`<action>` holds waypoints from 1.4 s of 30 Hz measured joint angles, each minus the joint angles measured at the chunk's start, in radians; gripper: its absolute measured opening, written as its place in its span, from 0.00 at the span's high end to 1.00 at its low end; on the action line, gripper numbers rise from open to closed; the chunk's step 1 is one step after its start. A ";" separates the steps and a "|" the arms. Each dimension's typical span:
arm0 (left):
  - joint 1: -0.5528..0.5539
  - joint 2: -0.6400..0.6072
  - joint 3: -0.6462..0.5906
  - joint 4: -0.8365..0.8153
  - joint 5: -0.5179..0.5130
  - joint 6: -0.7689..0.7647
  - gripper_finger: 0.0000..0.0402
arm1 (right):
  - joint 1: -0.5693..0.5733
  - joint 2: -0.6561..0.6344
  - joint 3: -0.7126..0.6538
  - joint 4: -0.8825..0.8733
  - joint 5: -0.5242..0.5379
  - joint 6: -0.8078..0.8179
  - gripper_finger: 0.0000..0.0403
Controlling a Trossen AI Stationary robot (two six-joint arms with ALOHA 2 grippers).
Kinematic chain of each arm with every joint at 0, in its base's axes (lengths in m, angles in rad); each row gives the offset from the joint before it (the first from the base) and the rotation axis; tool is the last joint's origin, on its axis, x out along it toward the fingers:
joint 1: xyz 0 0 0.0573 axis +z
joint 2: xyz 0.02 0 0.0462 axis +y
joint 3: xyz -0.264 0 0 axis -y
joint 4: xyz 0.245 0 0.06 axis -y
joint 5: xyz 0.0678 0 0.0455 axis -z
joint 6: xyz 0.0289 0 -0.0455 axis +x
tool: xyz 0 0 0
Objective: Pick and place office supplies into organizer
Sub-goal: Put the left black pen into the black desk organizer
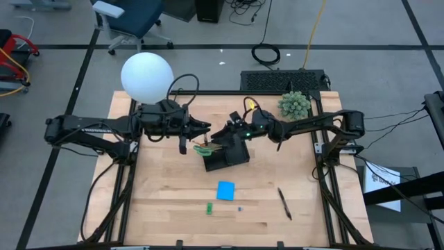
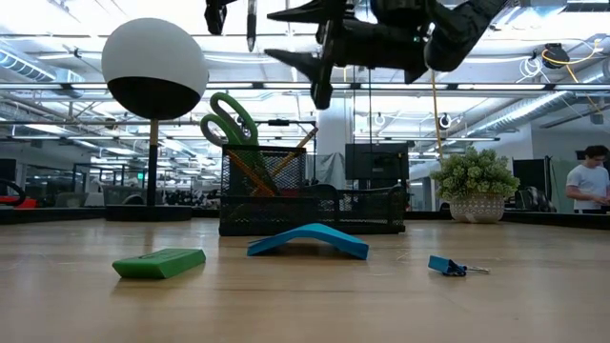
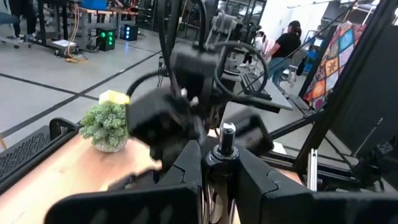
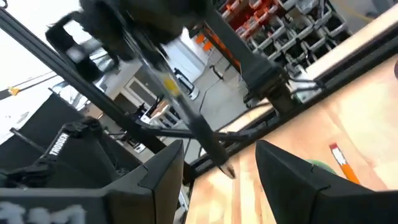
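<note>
The black mesh organizer (image 1: 229, 156) (image 2: 315, 205) stands mid-table and holds green-handled scissors (image 1: 202, 148) (image 2: 229, 119) and pencils (image 2: 286, 157). My left gripper (image 1: 207, 127) (image 3: 224, 165) hovers just left of it, shut on a black pen (image 1: 182, 142) (image 2: 252, 21). My right gripper (image 1: 223, 133) (image 4: 221, 168) is open above the organizer and faces the left one. The pen (image 4: 186, 118) shows farther off, beyond its fingers. On the table near the front lie a curled blue note pad (image 1: 225, 190) (image 2: 310, 238), a green piece (image 1: 209, 207) (image 2: 159, 262), a small blue clip (image 1: 240, 208) and another black pen (image 1: 284, 203). My left gripper pinches the black pen between its two fingers, which lie level and point toward the table's right, across the pen. The pen's upper end (image 3: 227, 138) sticks up between the fingers. The pen stands roughly upright, lifted clear, with its lower part hanging below the gripper.
A lamp with a white globe (image 1: 146, 75) (image 2: 154, 71) stands at the far left. A fuzzy green plant (image 1: 294, 104) (image 2: 474, 181) sits at the far right. A person (image 2: 586, 181) stands in the room behind. Bare wood lies right of the organizer and along the near edge.
</note>
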 joint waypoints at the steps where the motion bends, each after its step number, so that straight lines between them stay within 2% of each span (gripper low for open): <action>1: 0.000 -0.003 0.000 -0.003 0.000 0.001 0.92 | -0.005 -0.014 -0.003 -0.002 0.000 0.000 0.52; 6: 0.000 -0.020 0.000 -0.015 -0.011 0.031 0.92 | -0.039 -0.110 -0.043 -0.002 0.008 0.005 0.53; 10: 0.001 -0.029 0.000 -0.017 -0.041 0.078 0.92 | -0.065 -0.209 -0.097 0.003 0.094 0.054 0.54; 15: 0.001 -0.029 -0.011 -0.017 -0.061 0.116 0.92 | -0.075 -0.327 -0.182 0.034 0.178 0.019 0.54; 21: 0.001 -0.029 -0.082 0.083 -0.084 0.123 0.92 | -0.072 -0.441 -0.254 0.042 0.239 0.001 0.54; 29: 0.001 -0.028 -0.223 0.321 -0.124 0.105 0.92 | -0.057 -0.476 -0.272 0.040 0.240 0.016 0.55; 33: 0.001 -0.008 -0.272 0.364 -0.137 0.104 0.92 | -0.052 -0.476 -0.273 0.039 0.240 0.032 0.54; 42: 0.002 0.091 -0.321 0.527 -0.136 0.086 0.92 | -0.051 -0.476 -0.273 0.039 0.237 0.037 0.55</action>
